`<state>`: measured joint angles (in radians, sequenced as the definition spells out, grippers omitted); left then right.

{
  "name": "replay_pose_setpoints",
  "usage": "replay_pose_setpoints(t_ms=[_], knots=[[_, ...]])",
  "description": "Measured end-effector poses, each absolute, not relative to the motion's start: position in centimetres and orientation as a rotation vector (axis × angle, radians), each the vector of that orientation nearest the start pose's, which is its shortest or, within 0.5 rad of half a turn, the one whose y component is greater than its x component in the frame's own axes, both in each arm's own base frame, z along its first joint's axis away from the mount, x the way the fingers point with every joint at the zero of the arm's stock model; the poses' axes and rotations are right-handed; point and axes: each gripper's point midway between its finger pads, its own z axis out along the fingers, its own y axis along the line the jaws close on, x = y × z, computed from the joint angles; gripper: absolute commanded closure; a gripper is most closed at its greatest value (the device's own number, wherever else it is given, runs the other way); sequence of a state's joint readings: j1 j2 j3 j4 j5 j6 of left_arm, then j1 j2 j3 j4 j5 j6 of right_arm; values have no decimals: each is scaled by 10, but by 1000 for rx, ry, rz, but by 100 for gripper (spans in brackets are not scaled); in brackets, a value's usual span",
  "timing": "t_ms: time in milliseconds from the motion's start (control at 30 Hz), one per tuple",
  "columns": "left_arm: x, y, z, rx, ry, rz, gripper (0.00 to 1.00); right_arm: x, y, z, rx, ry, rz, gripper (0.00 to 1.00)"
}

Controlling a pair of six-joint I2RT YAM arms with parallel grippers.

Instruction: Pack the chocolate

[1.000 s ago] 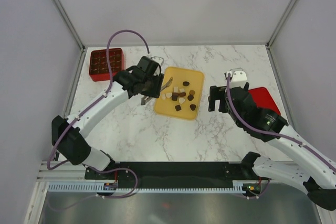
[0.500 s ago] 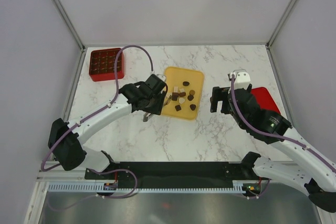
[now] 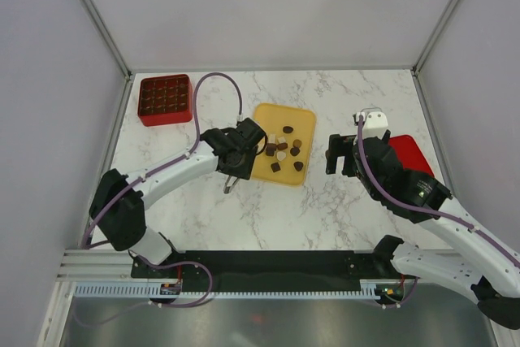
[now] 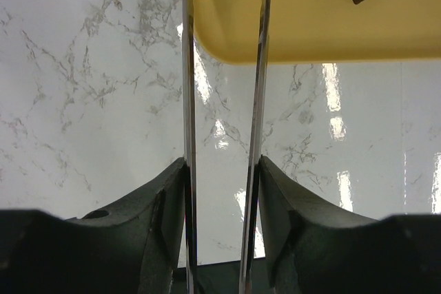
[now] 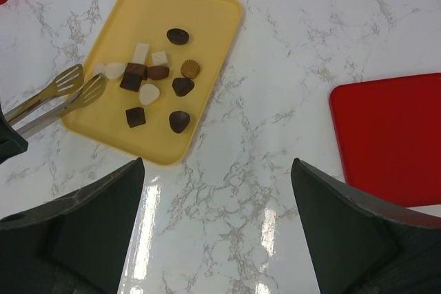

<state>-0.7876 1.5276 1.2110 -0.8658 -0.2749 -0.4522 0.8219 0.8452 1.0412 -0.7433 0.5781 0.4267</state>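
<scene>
Left claw (image 4: 220, 187) around tongs (image 5: 60, 98) near chocolate (image 5: 158, 72)

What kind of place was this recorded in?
Probably a lab robot cell, not a kitchen: plain white panel walls on metal framing, a marble-look table, and two arms bolted to a base plate.

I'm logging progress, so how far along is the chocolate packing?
Done: unclear; what the red box holds is too small to tell. In hand: the left tool grips tongs, empty, at the edge of the yellow tray. Left: about ten chocolates lie on the tray; the right tool hangs open.
</scene>
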Motion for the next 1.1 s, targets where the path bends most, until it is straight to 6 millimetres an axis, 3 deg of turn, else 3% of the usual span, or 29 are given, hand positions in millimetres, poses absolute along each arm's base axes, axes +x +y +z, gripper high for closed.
replay_pose_setpoints(t_ms=[667, 1100], knots=[[257, -214, 97, 387, 2678, 41, 55, 231, 124, 267, -51, 2013, 155, 4], [260, -218, 105, 383, 2666, 21, 61, 230, 123, 268, -49, 2009, 160, 4]])
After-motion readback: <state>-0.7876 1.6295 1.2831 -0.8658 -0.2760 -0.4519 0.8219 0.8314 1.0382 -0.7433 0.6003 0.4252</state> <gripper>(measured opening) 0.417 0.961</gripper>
